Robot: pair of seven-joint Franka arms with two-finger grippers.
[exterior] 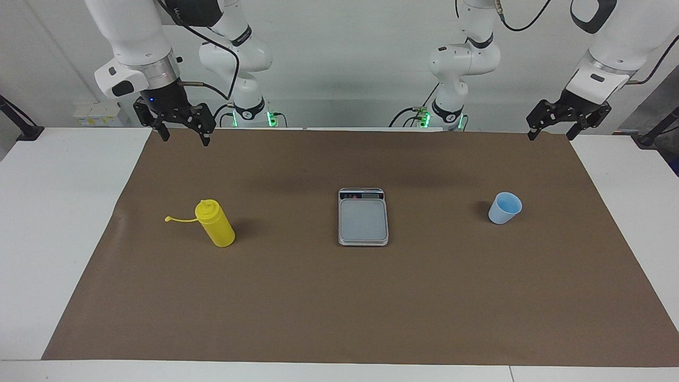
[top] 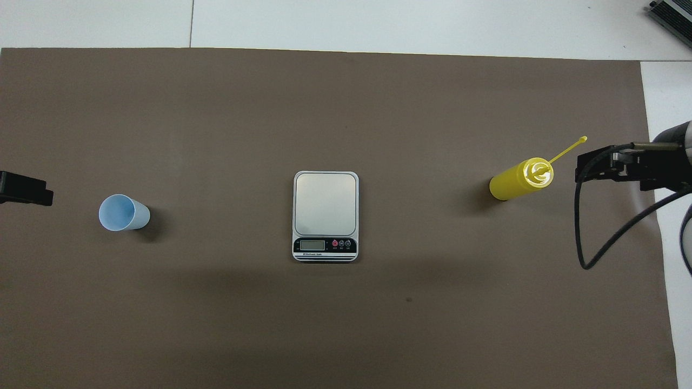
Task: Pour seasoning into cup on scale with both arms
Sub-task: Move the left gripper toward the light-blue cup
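The yellow seasoning bottle (exterior: 215, 223) (top: 521, 179) stands upright on the brown mat toward the right arm's end, its cap strap sticking out sideways. The silver-grey scale (exterior: 363, 216) (top: 325, 216) lies in the middle, with nothing on its plate and its display strip on the edge nearer the robots. The light blue cup (exterior: 504, 207) (top: 123, 213) stands upright toward the left arm's end, apart from the scale. My right gripper (exterior: 184, 139) (top: 583, 165) hangs open and empty above the mat's edge, beside the bottle. My left gripper (exterior: 550, 136) (top: 38, 192) hangs open and empty beside the cup.
A brown mat (exterior: 339, 307) covers most of the white table (exterior: 53, 212). A black cable (top: 594, 254) loops down from the right arm's wrist. Nothing else lies on the mat.
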